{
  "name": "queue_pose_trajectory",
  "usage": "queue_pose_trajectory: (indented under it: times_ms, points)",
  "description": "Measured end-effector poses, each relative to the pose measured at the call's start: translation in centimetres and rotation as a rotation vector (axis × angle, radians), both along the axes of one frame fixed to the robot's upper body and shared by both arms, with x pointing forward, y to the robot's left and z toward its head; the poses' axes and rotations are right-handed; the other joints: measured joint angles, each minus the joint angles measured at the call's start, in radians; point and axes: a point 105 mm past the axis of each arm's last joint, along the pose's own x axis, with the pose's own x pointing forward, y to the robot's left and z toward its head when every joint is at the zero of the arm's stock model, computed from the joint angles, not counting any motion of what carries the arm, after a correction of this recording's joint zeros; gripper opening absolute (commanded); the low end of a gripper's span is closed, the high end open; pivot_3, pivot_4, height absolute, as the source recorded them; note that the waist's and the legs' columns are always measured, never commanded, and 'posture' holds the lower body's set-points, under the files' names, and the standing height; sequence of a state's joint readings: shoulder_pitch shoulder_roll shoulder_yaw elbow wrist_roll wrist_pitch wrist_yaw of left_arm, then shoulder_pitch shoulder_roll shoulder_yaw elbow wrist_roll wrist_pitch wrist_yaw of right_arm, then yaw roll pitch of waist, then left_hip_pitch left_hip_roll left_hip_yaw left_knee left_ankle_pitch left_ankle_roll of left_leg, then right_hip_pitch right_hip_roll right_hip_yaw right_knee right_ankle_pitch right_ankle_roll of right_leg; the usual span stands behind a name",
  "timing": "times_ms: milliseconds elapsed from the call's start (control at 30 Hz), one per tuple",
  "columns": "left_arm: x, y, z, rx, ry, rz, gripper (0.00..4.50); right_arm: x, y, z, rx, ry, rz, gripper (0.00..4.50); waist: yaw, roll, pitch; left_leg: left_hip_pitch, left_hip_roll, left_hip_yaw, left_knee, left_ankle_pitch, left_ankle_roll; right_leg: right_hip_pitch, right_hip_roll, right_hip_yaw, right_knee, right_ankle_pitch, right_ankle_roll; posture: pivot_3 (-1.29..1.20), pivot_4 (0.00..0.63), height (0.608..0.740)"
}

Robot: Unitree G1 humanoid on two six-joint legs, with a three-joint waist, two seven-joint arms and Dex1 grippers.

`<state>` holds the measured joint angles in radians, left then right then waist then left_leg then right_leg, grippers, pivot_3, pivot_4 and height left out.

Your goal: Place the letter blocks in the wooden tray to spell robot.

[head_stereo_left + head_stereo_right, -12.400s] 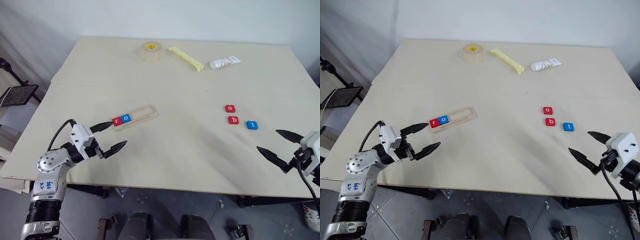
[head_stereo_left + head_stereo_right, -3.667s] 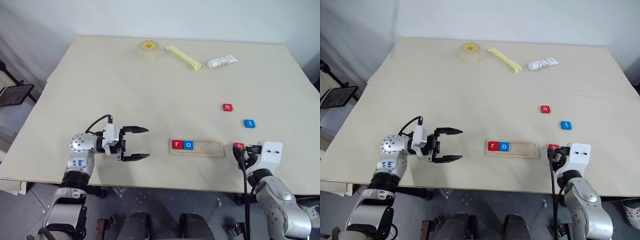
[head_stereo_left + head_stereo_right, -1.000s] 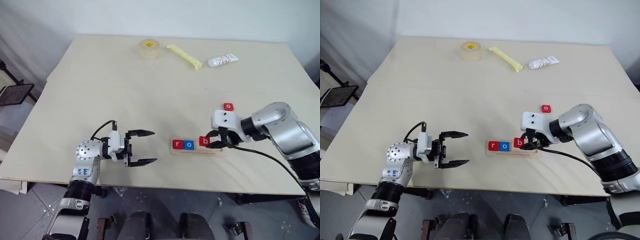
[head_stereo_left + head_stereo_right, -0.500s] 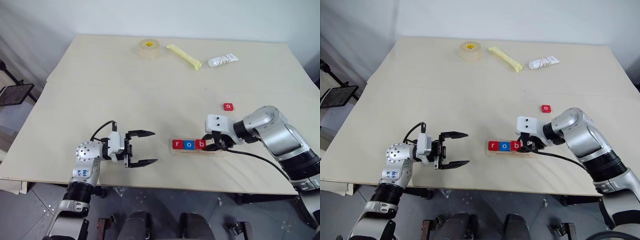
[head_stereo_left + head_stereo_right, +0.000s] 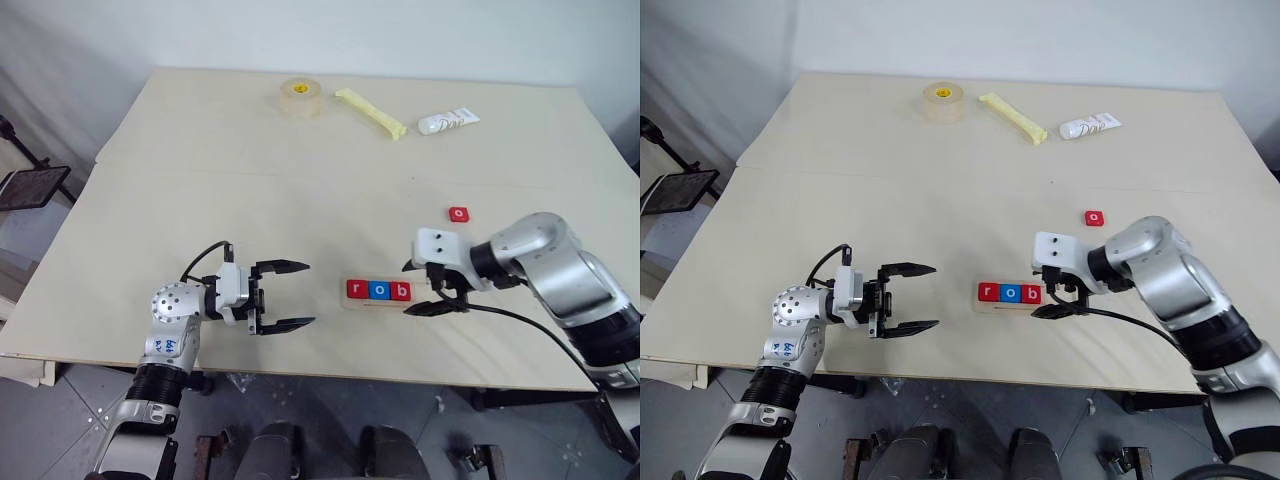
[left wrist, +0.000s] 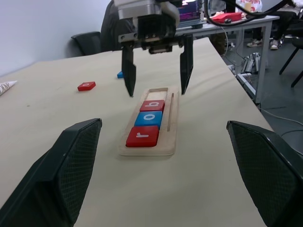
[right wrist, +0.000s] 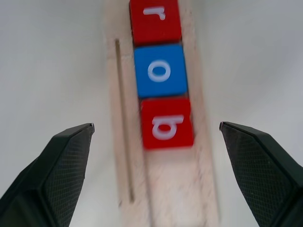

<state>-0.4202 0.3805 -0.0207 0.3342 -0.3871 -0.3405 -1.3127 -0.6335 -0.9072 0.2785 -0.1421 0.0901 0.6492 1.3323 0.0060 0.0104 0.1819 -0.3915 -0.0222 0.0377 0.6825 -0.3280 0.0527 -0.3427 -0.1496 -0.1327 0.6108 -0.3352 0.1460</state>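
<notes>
The wooden tray (image 7: 176,189) lies near the table's front edge. Three letter blocks sit in a row at its left end: red r (image 5: 357,289), blue o (image 5: 379,290) and red b (image 5: 400,291). My right gripper (image 5: 408,290) hangs open just over the b block, one finger on each side of the tray and touching nothing. A loose red o block (image 5: 458,213) lies farther back on the right. The left wrist view shows a bit of a blue block (image 6: 120,74) behind that arm. My left gripper (image 5: 308,293) is open and empty, left of the tray and pointing at it.
At the far edge of the table stand a roll of tape (image 5: 300,95), a yellow stick-shaped packet (image 5: 370,113) and a white tube (image 5: 448,122). The tray lies close to the table's front edge (image 5: 400,368).
My right gripper held the red b block over the tray a second ago. It has opened, and the block now lies in the groove beside the blue o. The left arm kept still.
</notes>
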Motion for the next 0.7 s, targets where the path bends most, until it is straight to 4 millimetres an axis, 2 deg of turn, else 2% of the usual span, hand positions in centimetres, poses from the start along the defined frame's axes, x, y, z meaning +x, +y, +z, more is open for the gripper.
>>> queue_pose_trajectory:
  times_ms: [200,333,400,567,700]
  points:
    - [0.0,-0.1,-0.1,-0.007,0.004,-0.002,4.5,-1.1,-3.2,1.1,0.136,-0.023,-0.171,4.46,0.009,0.0,0.0,0.0,0.0,0.001,0.0,0.0,0.0,0.0,0.0,0.0,0.0,0.0,0.0,0.0,0.15,0.74]
    - [0.3,-0.1,-0.4,-0.013,0.028,0.008,4.5,-1.1,-8.3,2.7,0.313,-0.142,-0.442,4.46,0.022,0.0,0.0,0.0,0.0,0.001,0.0,0.0,0.0,0.001,0.0,0.0,0.0,0.0,0.0,0.0,0.15,0.74]
    - [0.4,-0.1,-0.4,-0.014,0.031,0.009,4.5,-1.1,-10.3,3.1,0.356,-0.219,-0.522,4.46,0.022,-0.001,0.0,0.0,0.0,0.001,0.0,0.0,0.0,0.001,0.0,0.0,0.0,0.0,0.0,0.0,0.15,0.74]
    - [1.1,-0.2,0.0,-0.015,0.029,0.008,4.5,-1.7,-14.7,1.4,0.432,-0.318,-0.697,4.46,0.019,-0.001,0.0,0.001,0.0,0.003,-0.001,0.0,0.0,0.001,0.0,0.0,0.0,0.0,0.0,0.0,0.15,0.74]
    - [1.2,-0.1,-0.2,-0.007,0.04,-0.002,4.5,-3.0,-16.4,0.0,0.459,-0.341,-0.76,4.46,0.018,0.0,0.0,0.001,0.0,0.003,-0.001,0.0,0.0,0.001,0.0,0.0,-0.001,0.0,0.0,0.0,0.15,0.74]
